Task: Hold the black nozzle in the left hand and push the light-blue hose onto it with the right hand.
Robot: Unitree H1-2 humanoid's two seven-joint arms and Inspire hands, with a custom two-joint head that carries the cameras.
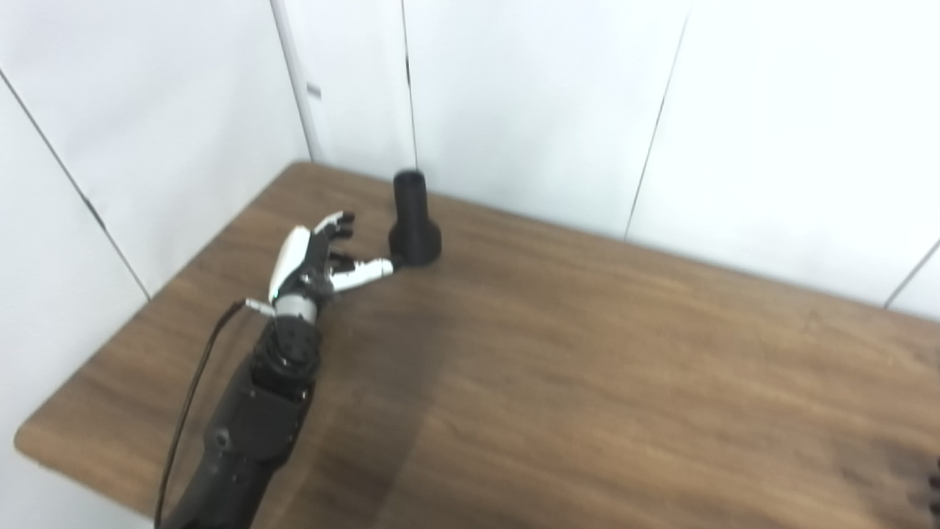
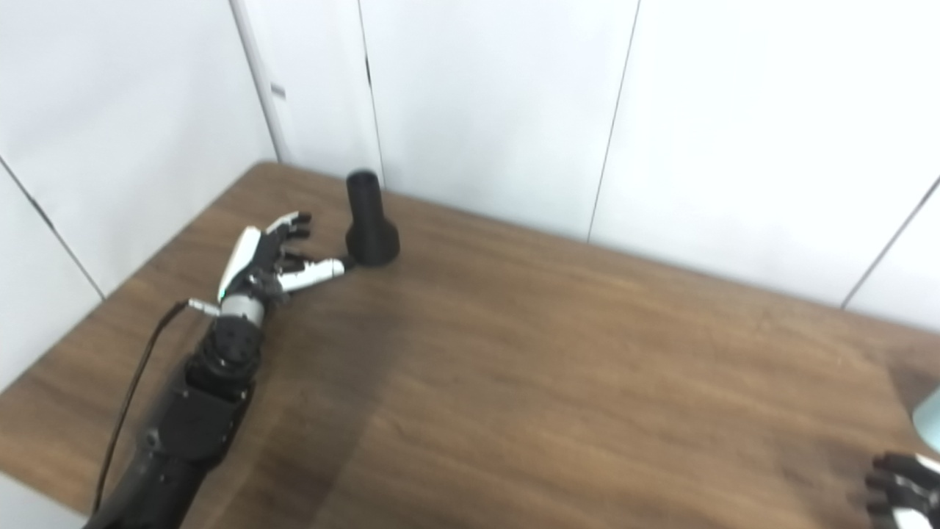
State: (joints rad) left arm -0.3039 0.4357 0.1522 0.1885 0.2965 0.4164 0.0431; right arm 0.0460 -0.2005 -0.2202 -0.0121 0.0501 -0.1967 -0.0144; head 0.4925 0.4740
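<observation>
No readable text, labels, brands, numbers or signs anywhere. Black nozzle point(image 1: 415, 220) at 11 o'clock: plain matte surface, no marking. Left robot hand point(image 1: 316, 261) at 9 o'clock: white and black shells, no lettering legible (frames slightly blurred). Tabletop point(image 1: 587, 367): bare wood grain, nothing printed. White wall panels point(image 1: 529, 95) at 12 o'clock: blank, only seams.

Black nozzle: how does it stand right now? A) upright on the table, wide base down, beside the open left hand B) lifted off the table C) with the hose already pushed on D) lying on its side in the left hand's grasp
A: the black nozzle stands upright on the table, its base down, with the left hand open beside it, not gripping it.
</observation>
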